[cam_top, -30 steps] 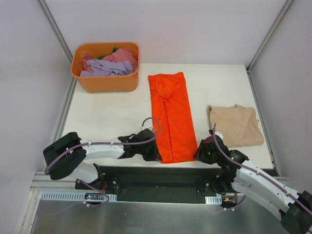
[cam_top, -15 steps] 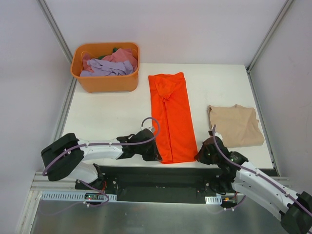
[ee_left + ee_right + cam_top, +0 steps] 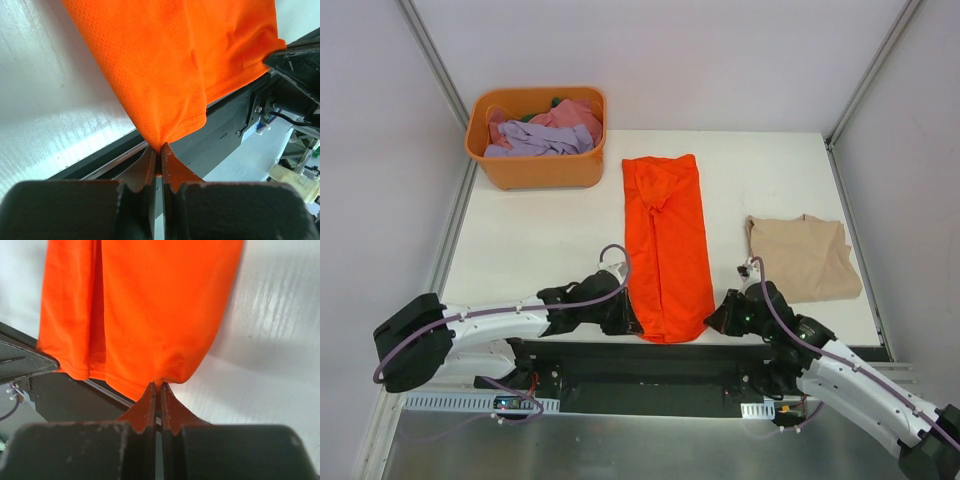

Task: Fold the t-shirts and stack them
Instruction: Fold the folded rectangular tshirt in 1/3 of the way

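Observation:
An orange t-shirt, folded into a long strip, lies down the middle of the white table. My left gripper is shut on its near left corner, pinching the cloth at the fingertips. My right gripper is shut on its near right corner. The near hem is lifted slightly at the table's front edge. A folded tan t-shirt lies to the right.
An orange basket with lilac and pink clothes stands at the back left. The black frame rail runs along the table's near edge. Grey walls enclose the table.
My right gripper has closed on the shirt's near right corner, and both grippers have shifted slightly left. The near hem has bunched and moved left and up from the table edge.

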Robot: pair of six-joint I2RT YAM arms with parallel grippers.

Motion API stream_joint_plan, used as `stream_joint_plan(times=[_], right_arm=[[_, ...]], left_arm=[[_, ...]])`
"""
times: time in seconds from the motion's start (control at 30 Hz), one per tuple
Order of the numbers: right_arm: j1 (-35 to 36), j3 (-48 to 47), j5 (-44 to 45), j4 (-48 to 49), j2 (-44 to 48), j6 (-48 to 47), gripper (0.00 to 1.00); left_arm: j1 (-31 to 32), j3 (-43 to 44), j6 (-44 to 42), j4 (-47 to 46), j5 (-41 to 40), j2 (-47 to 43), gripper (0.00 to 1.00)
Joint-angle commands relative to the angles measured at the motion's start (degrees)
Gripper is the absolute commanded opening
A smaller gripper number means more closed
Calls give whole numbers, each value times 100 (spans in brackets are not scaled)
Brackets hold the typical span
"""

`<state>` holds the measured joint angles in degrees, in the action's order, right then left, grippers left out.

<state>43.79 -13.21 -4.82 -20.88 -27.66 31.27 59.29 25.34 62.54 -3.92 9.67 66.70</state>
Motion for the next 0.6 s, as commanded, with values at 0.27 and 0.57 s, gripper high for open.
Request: stream_joint_plan(times=[0.27,0.57], right_arm=[[16,-1367,1210,876,-1100,-656,0],[-327,-2387,1694,1534,-2356,-1386,0]], left_arm=[[-909,866,-875,155,140,150,0],[-1964,1929,-1543,374,693,870,0]])
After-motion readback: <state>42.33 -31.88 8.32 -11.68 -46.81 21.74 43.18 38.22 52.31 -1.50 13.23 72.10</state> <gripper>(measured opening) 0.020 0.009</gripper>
